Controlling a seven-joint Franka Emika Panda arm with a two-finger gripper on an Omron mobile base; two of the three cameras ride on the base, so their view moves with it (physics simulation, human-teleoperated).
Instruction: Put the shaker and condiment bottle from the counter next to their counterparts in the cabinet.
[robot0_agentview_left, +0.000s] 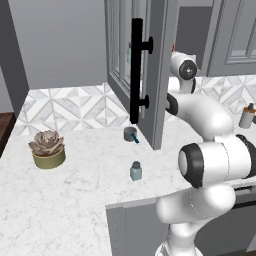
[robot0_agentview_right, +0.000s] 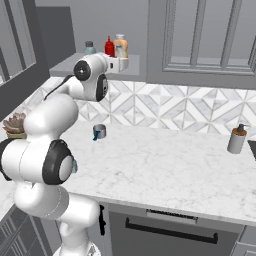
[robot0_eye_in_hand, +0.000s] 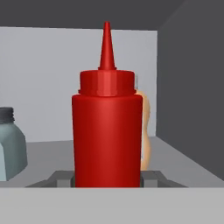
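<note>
In the hand view the red condiment bottle (robot0_eye_in_hand: 107, 131) stands upright and very close, between my gripper's (robot0_eye_in_hand: 107, 180) two dark fingertips (robot0_eye_in_hand: 61, 177), which are shut on its lower body. My arm reaches up into the open grey cabinet (robot0_agentview_right: 100, 62). On its shelf the condiment bottle (robot0_agentview_right: 109, 46) sits between a blue-grey jar (robot0_agentview_right: 89, 47) (robot0_eye_in_hand: 8, 148) and an orange bottle (robot0_agentview_right: 120, 46) (robot0_eye_in_hand: 145, 131). The shaker (robot0_agentview_left: 135, 171) stands alone on the white marble counter (robot0_agentview_left: 75, 190), far below the hand.
The open cabinet door (robot0_agentview_left: 159, 75) with its black bar handle (robot0_agentview_left: 136, 70) hangs over the counter left of my arm. A small grey cup (robot0_agentview_left: 131, 134) sits under it. A potted succulent (robot0_agentview_left: 48, 148) is at the left, a grey brown-topped bottle (robot0_agentview_right: 236, 138) at the right.
</note>
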